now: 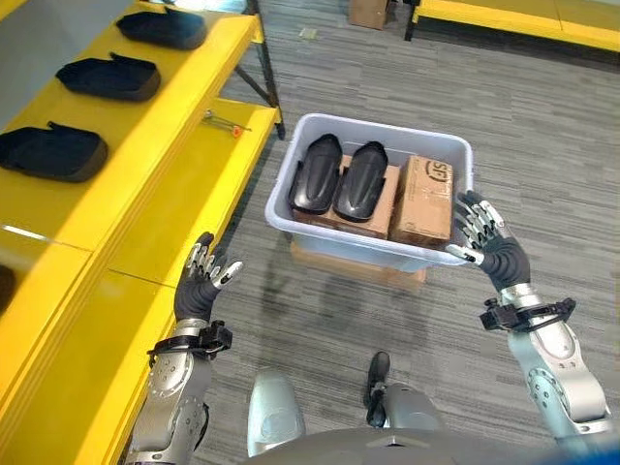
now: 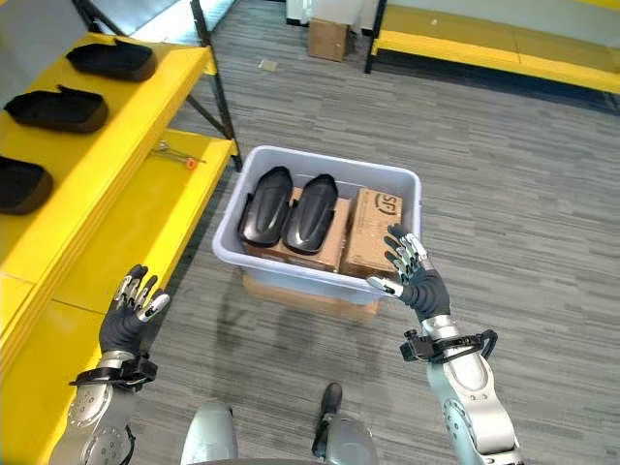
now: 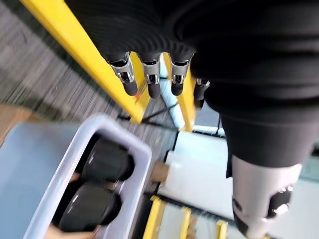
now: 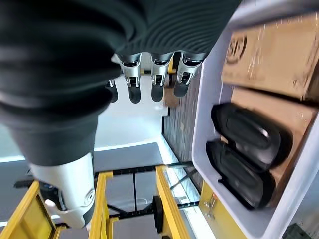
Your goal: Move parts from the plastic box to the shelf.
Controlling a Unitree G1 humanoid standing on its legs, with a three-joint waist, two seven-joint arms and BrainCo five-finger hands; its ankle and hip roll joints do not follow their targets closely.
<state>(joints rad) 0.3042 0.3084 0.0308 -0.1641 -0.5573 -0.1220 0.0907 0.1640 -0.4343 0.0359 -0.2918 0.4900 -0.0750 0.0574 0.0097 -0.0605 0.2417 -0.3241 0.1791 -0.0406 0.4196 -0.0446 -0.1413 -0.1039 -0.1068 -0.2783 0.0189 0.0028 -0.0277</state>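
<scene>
Box (image 1: 291,208) of grey plastic is sitting on the carpeted floor (image 1: 542,136) beside the yellow shelf (image 1: 145,145), resting on a flat cardboard piece (image 1: 358,269). Two black parts (image 1: 338,178) are lying side by side on a cardboard carton (image 1: 373,208) at the box's left half; a second carton (image 1: 423,199) is filling its right end. Four more black parts (image 1: 107,77) are lying in a row along the shelf's upper tier. Left hand (image 1: 201,281) is hovering with fingers relaxed, holding nothing, at the lower tier's near edge. Right hand (image 1: 489,240) is spreading its fingers at the box's near right corner, touching or just beside the rim.

Right eye view: a small tool (image 2: 174,153) is lying at the lower tier's far corner.

Left wrist view: fingers (image 3: 149,79) are hanging straight, released.

Right wrist view: fingers (image 4: 157,77) are extending straight beside the box wall, grasping nothing.
</scene>
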